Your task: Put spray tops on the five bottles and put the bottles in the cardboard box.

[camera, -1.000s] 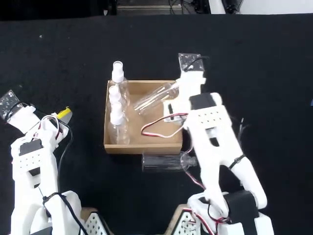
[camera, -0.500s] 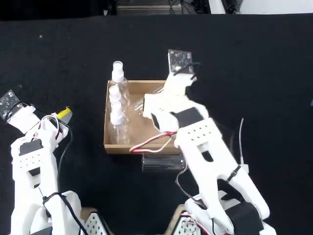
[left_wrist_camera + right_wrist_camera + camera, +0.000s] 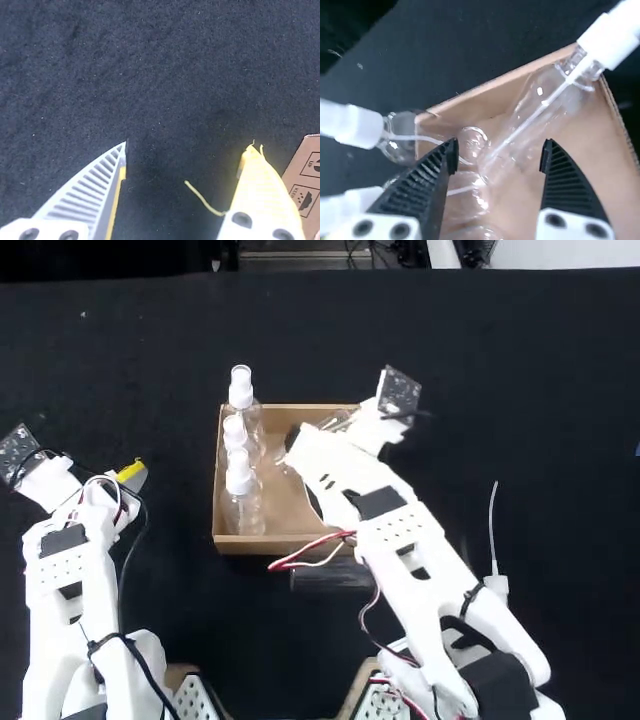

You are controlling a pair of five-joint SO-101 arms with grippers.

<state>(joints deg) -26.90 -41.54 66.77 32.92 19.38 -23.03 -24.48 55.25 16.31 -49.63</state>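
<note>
Your right gripper (image 3: 499, 147) hangs over the cardboard box (image 3: 250, 540) with its fingers spread wide. A spray-topped bottle (image 3: 535, 112) lies slanted on the box floor between them. Honestly I can't tell if either finger is touching it. A row of three bottles (image 3: 238, 480), tops on, lines the box's left side, with the far one poking out over the rim.

Your left gripper (image 3: 187, 147) is open too, holding nothing, low over the bare desk (image 3: 150, 60) near a box corner. The fifth bottle (image 3: 325, 578) lies on its side on the desk just in front of the box, partly under the right arm. A loose spray top (image 3: 496, 585) lies well off to the right.
</note>
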